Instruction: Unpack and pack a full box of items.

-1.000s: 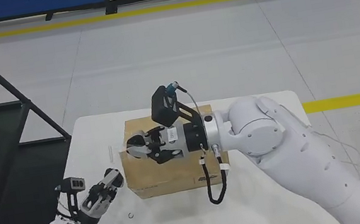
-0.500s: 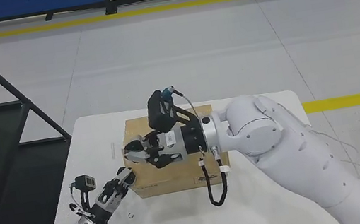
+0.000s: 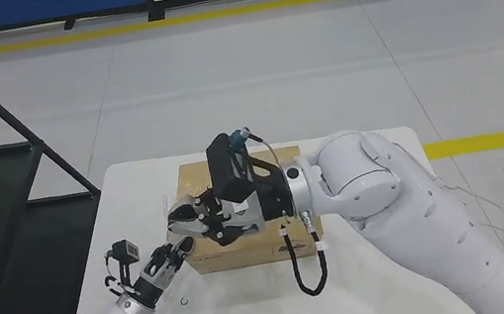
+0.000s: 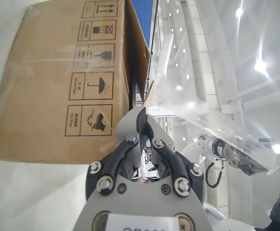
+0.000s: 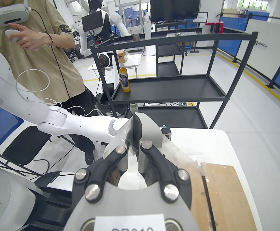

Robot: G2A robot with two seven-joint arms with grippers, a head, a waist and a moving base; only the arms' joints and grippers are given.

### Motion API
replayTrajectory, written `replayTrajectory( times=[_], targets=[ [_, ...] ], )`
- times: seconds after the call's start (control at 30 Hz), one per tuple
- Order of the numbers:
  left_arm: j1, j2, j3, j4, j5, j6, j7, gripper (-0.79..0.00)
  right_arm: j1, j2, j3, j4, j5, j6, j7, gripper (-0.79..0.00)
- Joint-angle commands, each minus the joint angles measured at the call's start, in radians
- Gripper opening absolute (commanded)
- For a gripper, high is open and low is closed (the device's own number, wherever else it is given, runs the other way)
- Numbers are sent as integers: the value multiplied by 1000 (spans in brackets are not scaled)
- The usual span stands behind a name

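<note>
1. A white table [image 3: 128, 193] stands on a pale floor with yellow lines. Blue barriers run along the far side.
2. One cardboard box [image 3: 197, 176] sits at the table's middle, top face up. Its long axis runs left to right, and the top seam runs the same way [image 5: 221, 196].
3. The side in front of the left claw [image 4: 54, 87] carries five framed handling pictograms in a row: arrows, a stacking mark, a glass, an umbrella and a boot. The small print beside them is too fine to make out.
4. One strip of clear tape [image 4: 196, 113] stretches from the box's top left edge away from the box [image 5: 172, 151].
5. The right gripper [image 3: 179, 214] hangs just off the box's left end, with its fingers clamped on that tape [image 5: 133, 131].
6. The left gripper [image 3: 179, 249] is at the box's near left corner. Its fingers are pressed together and a thin edge of cardboard can be seen between them [image 4: 142, 122].
7. One small dark ring [image 3: 184, 302] lies on the table near the left arm.
8. A black three-tier rack [image 5: 170, 87] stands to the left of the table, with one orange bottle [image 5: 124, 81] on its middle shelf.
</note>
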Motion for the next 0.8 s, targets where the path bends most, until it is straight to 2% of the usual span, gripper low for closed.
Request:
replayTrajectory(
  times=[0.0,0.27,0.5,0.77],
  targets=[
    [-4,0,4,7,3,2,6,-785,-5,0,8,-9,-16,-2,-27,-785],
    [-18,1,16,29,-1,13,29,-785,-13,-7,32,-16,-51,-12,-139,-785],
    [-7,3,6,13,-55,7,17,-785,-6,-16,42,-12,-60,49,-195,-785],
    [50,11,-51,-59,-134,-34,-14,-785,12,-26,69,-21,-5,152,-231,-785]
  ],
)
